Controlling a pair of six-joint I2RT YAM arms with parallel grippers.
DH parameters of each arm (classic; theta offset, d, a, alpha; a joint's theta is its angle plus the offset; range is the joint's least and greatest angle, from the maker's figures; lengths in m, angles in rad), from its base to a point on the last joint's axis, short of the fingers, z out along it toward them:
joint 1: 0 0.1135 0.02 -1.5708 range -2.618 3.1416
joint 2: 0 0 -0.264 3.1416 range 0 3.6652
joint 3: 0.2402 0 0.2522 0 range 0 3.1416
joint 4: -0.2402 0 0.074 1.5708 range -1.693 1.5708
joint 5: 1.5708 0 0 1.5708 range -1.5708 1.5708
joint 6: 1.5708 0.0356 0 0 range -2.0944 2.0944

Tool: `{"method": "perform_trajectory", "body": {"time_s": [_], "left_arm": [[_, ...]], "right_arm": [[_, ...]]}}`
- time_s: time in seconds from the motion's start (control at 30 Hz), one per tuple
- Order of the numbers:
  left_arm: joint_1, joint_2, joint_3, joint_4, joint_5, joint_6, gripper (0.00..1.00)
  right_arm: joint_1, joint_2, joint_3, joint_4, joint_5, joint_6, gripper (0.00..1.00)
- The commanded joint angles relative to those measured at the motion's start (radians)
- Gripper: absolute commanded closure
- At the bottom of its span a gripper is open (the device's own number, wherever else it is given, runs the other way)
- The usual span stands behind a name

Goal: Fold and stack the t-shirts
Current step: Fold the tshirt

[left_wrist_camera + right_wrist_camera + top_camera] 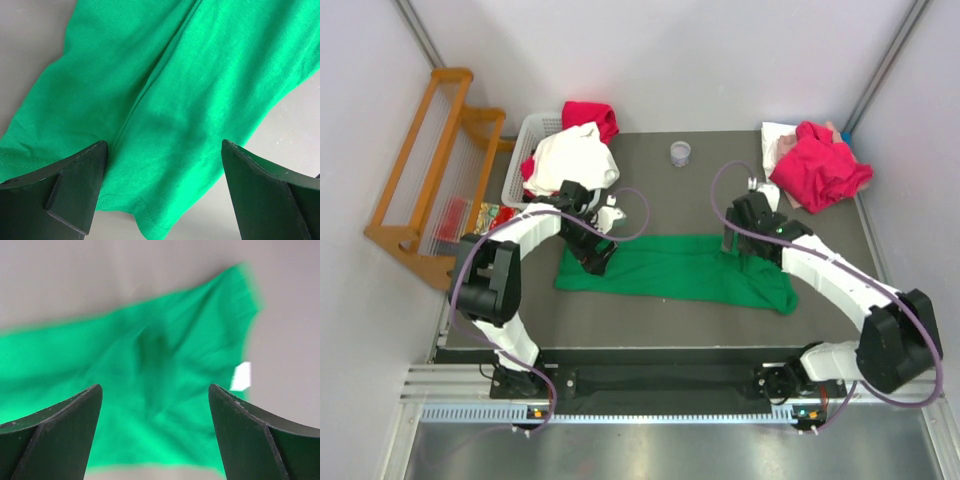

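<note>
Green t-shirt [675, 268]: long strip at table [660, 195] centre; lengthwise crease shows in left wrist view. Top view alone lists magenta t-shirt [820, 170] at 1 o'clock, white t-shirt [575, 155] at 11. Left gripper [162, 170], right gripper [155, 412]: jaws wide, empty, over strip ends.

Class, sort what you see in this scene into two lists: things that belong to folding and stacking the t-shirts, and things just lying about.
Belongs to the job: green t-shirt, magenta t-shirt, white t-shirt, red t-shirt.
Just lying about: white basket, small cup, wooden rack, colourful packet.
</note>
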Motion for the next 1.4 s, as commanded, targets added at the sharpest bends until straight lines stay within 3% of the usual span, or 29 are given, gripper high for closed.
{"method": "perform_trajectory", "body": {"time_s": [0.0,0.3,0.47,0.77,1.0,1.37], "left_arm": [[0.003,-0.054,0.013,-0.024,0.020,0.006,0.01],[0.003,-0.080,0.082,-0.068,0.023,-0.008,0.01],[-0.006,-0.085,0.162,-0.197,0.155,-0.025,0.01],[-0.015,-0.193,0.047,-0.280,0.183,0.044,0.01],[-0.004,-0.062,-0.079,-0.193,0.062,0.079,0.01],[0.066,0.110,0.013,-0.133,0.037,0.090,0.01]], "right_arm": [[0.066,-0.093,-0.111,-0.049,-0.101,0.078,0.13],[0.069,-0.055,-0.219,0.052,-0.201,0.127,0.14],[0.077,-0.003,-0.210,0.068,-0.207,0.138,0.14],[0.078,0.023,-0.222,0.072,-0.164,0.135,0.14],[0.074,0.016,-0.195,0.050,-0.118,0.139,0.13],[0.060,0.025,-0.185,0.030,-0.046,0.124,0.12]]}}
